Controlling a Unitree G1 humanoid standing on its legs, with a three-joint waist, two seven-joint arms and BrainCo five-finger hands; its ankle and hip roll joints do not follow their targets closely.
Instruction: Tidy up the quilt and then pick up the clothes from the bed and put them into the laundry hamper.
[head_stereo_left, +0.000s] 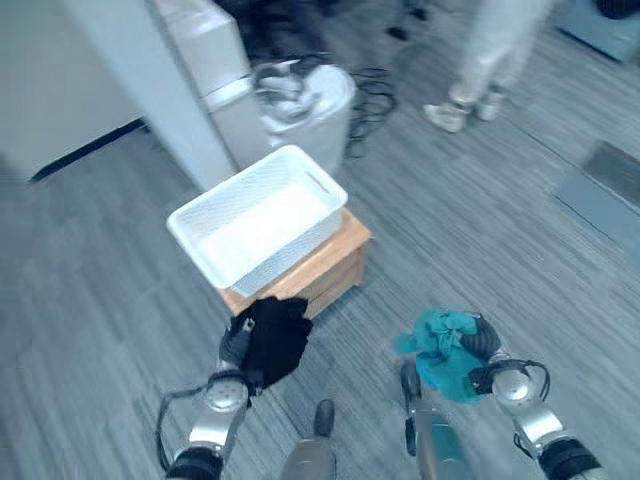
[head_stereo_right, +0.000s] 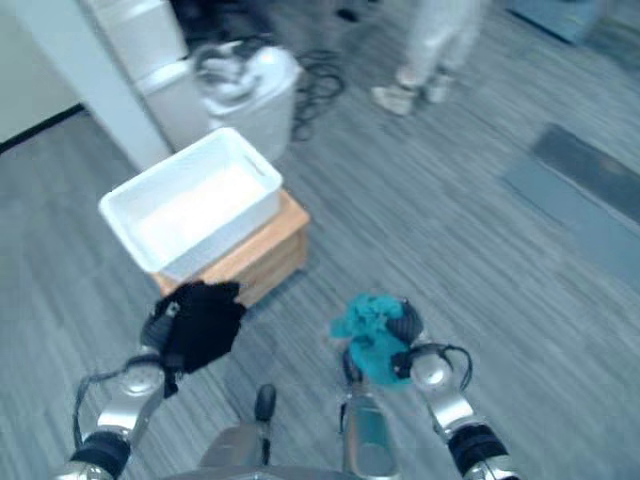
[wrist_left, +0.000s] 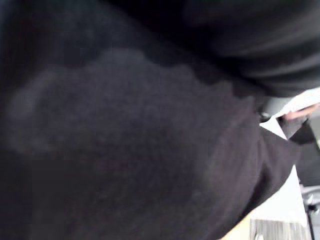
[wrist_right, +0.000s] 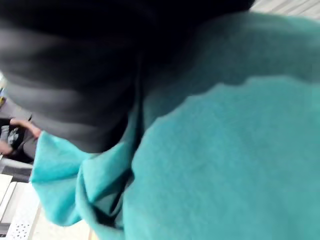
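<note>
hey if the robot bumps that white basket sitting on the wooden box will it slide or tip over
Probably slides easily: the white basket looks like thin perforated plastic and seems empty, so likely light. It overhangs the wooden box, so a hard bump might tip it off. It should hold its shape.

The basket (head_stereo_left: 262, 217) is white plastic with perforated walls, on a box (head_stereo_left: 325, 268) of pale matt wood. The black garment (head_stereo_left: 275, 338) is matt cloth, the teal one (head_stereo_left: 445, 352) soft and fleecy. The floor (head_stereo_left: 470, 230) is grey with a fine grain
</note>
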